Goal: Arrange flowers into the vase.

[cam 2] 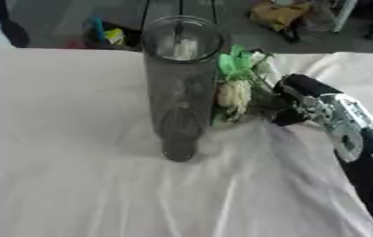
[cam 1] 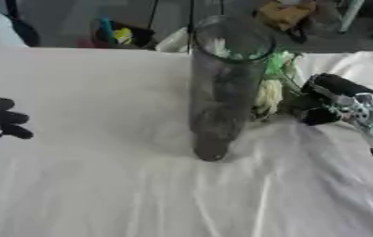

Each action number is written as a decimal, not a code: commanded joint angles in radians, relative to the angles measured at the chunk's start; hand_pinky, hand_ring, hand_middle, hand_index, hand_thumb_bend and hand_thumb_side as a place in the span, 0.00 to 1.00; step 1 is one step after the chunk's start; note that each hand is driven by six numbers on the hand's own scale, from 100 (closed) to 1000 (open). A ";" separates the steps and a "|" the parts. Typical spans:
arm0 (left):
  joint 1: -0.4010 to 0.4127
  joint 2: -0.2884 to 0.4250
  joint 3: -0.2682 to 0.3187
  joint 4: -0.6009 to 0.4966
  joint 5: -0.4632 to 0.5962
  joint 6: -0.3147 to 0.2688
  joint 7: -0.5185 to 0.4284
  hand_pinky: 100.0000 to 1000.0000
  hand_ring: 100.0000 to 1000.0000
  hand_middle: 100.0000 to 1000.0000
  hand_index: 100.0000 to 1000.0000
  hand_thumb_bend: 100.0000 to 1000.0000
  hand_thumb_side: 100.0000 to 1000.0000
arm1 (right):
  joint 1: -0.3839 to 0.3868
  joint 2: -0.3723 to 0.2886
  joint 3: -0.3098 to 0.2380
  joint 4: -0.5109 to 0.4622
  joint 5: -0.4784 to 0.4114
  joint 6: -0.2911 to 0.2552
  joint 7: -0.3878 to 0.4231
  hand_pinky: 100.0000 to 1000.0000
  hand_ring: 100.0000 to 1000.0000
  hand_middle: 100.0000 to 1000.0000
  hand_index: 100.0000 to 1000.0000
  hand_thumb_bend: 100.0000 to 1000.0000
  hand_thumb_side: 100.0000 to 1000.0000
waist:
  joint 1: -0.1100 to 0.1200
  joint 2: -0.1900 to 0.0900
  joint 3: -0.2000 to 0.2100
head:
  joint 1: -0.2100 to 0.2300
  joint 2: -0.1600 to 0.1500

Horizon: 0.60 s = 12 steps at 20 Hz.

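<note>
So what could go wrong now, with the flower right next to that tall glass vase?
1. The vase is tall and narrow, and the right hand is close beside it; a bump might tip it over.
2. The flower sits below the vase's rim, so it must be lifted higher first, or it may hit the glass.
3. The white cloth is wrinkled, so the vase may stand less steady.

Tall smoky-grey glass vase [cam 2: 179, 88], cylindrical, upright on the white-draped tabletop [cam 2: 76, 185] near the middle, mouth open. Just beside its right wall, a flower [cam 2: 233, 95]: pale cream bloom (possibly a rose, too blurred to say) hanging downward, bright green leaves above it near the vase's rim. Outside the vase, not in it. Stem end lost among the black fingers of the right hand [cam 2: 290, 109], curled round it.
</note>
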 commanded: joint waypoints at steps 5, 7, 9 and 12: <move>-0.004 0.000 -0.003 -0.018 -0.003 -0.002 -0.005 0.48 0.57 0.61 0.69 0.00 1.00 | 0.004 -0.009 0.003 0.010 -0.046 0.007 -0.008 0.08 0.29 0.01 0.09 0.00 0.37 | -0.010 -0.001 0.000 | -0.002 -0.011; -0.004 0.000 -0.003 -0.018 -0.004 -0.002 -0.006 0.48 0.57 0.60 0.69 0.00 1.00 | 0.005 -0.009 0.001 0.010 -0.061 0.007 -0.013 0.05 0.27 0.00 0.07 0.00 0.40 | -0.010 0.000 -0.001 | -0.002 -0.011; -0.004 0.000 -0.003 -0.018 -0.004 -0.001 -0.006 0.48 0.56 0.60 0.69 0.00 1.00 | 0.006 -0.009 0.001 0.009 -0.075 0.003 -0.016 0.00 0.22 0.00 0.04 0.00 0.40 | -0.010 0.000 -0.001 | -0.003 -0.011; -0.004 0.000 -0.003 -0.018 -0.003 -0.001 -0.006 0.48 0.56 0.59 0.69 0.00 1.00 | 0.007 -0.009 -0.002 0.005 -0.090 0.003 -0.031 0.00 0.16 0.00 0.00 0.00 0.42 | -0.009 0.000 -0.001 | -0.003 -0.012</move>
